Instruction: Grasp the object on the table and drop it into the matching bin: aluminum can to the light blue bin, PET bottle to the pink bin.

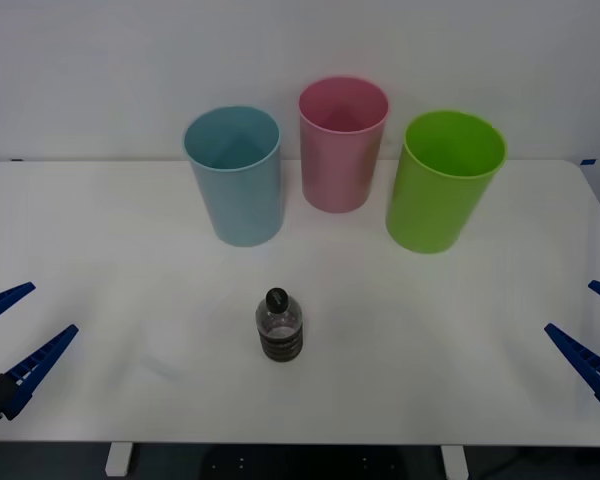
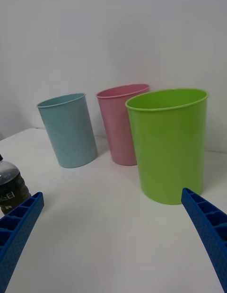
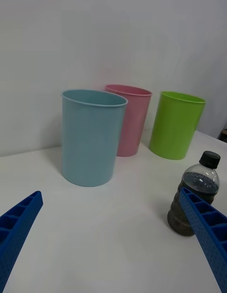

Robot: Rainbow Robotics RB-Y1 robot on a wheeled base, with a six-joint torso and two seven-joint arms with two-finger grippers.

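A: So, three bins upright at the back of the tabletop: light blue bin, pink bin, lime green bin. Nothing visible inside any.

B: And the PET bottle?

A: Standing upright near the front edge, well apart from the bins, dark liquid nearly up to the shoulder. Left tool and right tool sit wide open at the sides, gripping nothing.

B: Anything cut off?

A: Right wrist view clips the bottle at the edge; its label's unreadable.
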